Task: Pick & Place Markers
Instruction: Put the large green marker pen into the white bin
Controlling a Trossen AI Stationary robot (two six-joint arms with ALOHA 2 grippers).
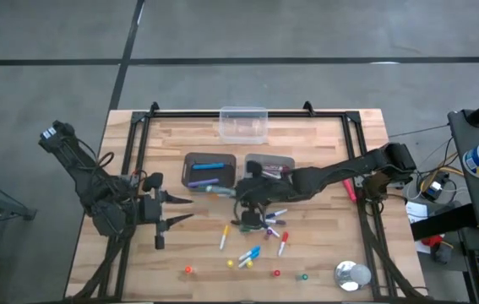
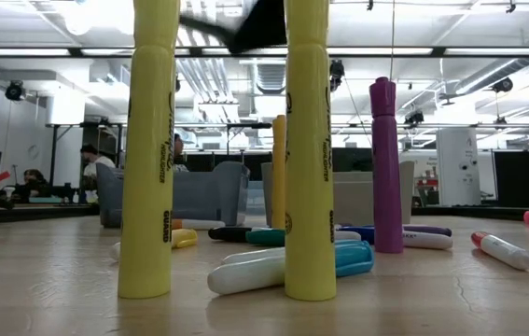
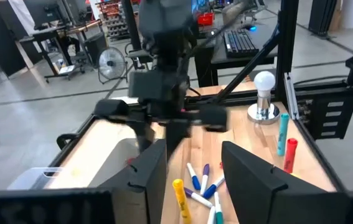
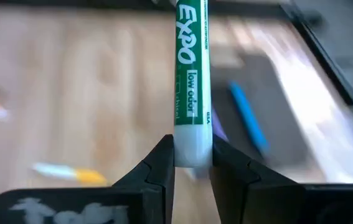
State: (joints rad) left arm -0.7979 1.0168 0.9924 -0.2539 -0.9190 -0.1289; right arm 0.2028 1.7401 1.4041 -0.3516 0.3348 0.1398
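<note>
In the high view, two trays (image 1: 209, 171) sit side by side at table centre, a clear container (image 1: 243, 123) above them, loose markers (image 1: 252, 252) scattered below, and a small lamp (image 1: 352, 275) at lower right.

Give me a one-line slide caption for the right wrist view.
Right hand shut on a green Expo marker, held above the wooden table with a blue marker beyond.
</note>
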